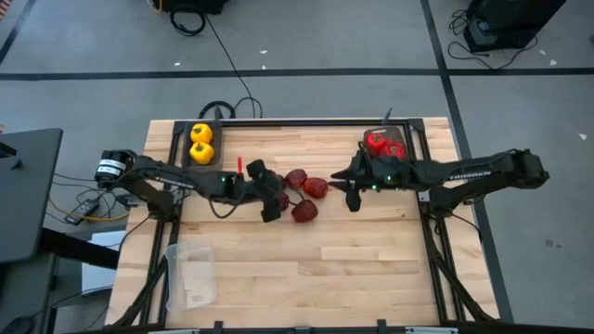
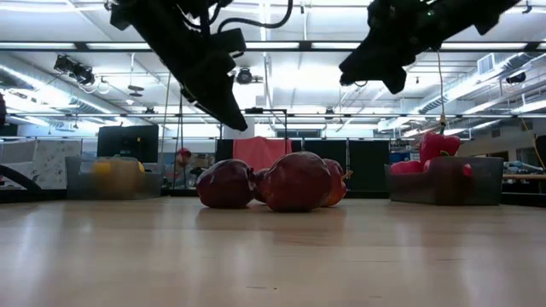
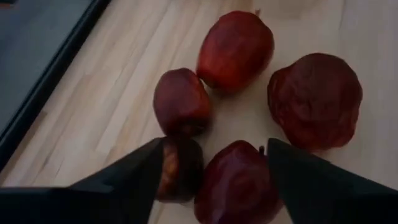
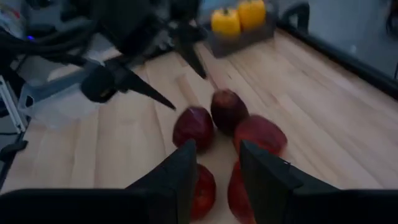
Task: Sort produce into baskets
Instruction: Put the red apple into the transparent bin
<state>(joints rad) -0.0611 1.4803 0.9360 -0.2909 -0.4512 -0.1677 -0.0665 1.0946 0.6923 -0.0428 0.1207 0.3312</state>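
Spanning grey floor, the pale wood bench carries maroon fruits between both spread, empty tools: left end effector and right end effector. Fingers partly hide fruit in wrist views.

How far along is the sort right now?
Done: two yellow peppers fill the left dark tray, red peppers the right dark tray. In hand: nothing yet; the left gripper and right gripper hover open over the maroon fruits. Left: the whole maroon cluster, with the clear tray empty.
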